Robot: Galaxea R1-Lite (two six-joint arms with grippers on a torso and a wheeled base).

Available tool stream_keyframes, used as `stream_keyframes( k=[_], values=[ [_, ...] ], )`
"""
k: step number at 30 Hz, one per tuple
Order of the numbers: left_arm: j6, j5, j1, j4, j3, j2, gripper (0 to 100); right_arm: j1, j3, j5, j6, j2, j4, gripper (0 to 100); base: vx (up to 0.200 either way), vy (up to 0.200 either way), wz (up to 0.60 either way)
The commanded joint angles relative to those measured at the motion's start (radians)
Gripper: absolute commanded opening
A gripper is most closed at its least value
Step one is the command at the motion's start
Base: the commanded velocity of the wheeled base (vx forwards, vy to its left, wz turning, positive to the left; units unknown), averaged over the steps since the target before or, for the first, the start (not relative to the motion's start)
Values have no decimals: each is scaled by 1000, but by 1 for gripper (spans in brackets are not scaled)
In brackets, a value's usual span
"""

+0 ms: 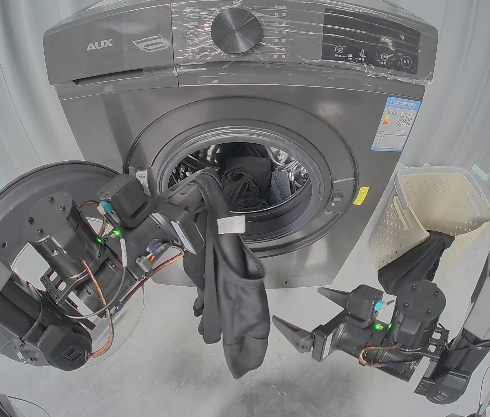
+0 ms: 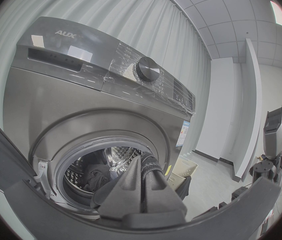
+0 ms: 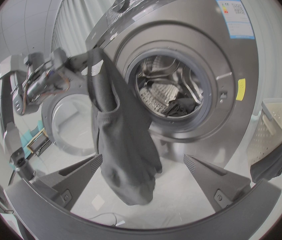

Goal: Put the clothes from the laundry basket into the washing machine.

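Black garment (image 1: 233, 285), seemingly waistband-pinched, dangles from left end effector (image 2: 143, 169).

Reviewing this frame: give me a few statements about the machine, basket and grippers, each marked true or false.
1. The washing machine has its door shut. False: the door stands open, swung to the robot's left.
2. The left gripper is shut on a dark garment at the drum opening. True.
3. The right gripper holds a cloth. False: it is open and empty, low before the machine.
4. Dark clothes lie in the drum. True.
5. The laundry basket stands on the robot's left. False: it stands on the right, a dark cloth hanging over its rim.
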Motion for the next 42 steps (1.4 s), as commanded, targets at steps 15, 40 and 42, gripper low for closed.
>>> stream_keyframes(
  k=[15, 40, 42],
  values=[
    [4, -1, -10, -1, -23, 28, 0, 39, -121, 6, -9, 121, 0, 100, 0, 0, 0],
    [11, -4, -20, -1, -24, 15, 0, -14, -460, 76, -52, 349, 6, 100, 0, 0, 0],
    [11, -4, -24, -1, -24, 12, 0, -25, -498, 78, -54, 375, 8, 100, 0, 0, 0]
  ],
)
